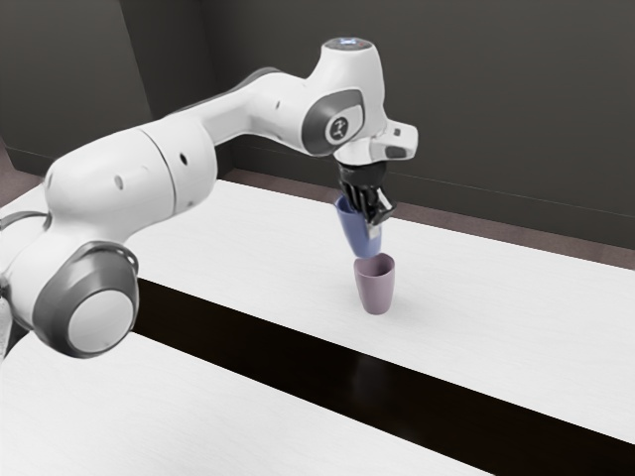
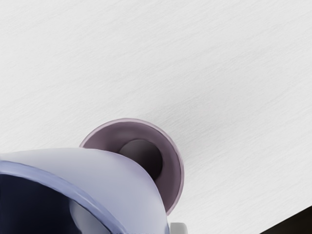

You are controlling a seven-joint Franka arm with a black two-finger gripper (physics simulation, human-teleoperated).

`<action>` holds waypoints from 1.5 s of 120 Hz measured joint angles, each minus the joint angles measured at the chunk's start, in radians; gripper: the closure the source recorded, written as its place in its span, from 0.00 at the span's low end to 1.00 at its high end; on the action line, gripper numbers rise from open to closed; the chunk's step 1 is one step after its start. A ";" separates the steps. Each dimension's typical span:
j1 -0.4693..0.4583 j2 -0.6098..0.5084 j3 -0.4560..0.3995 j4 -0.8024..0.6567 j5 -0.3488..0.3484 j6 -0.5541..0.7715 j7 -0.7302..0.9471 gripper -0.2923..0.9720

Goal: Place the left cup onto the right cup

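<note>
Exterior view has a white tabletop [image 1: 516,317] crossed by a black strip [image 1: 298,347], with dark grey walls [image 1: 516,89] behind. The gripper [image 1: 374,213] is clenched on the rim of the blue cup [image 1: 352,236], which hangs tilted just above the mauve cup [image 1: 375,285], at its eleven o'clock. The mauve cup stands upright on the tabletop. Wrist view adds the mauve cup's [image 2: 173,165] dark inside, partly covered by the blue cup's [image 2: 107,180] wall, with brushed white tabletop [image 2: 195,58] all around.

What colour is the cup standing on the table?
Mauve-pink; the standing cup shows best in the exterior view, below the blue cup in the gripper.
</note>
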 joint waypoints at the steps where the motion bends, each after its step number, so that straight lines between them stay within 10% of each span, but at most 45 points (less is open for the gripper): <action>1: -0.001 0.001 0.000 0.000 0.000 0.001 0.000 0.85; 180: -0.016 0.062 0.008 0.005 -0.001 0.031 -0.007 0.77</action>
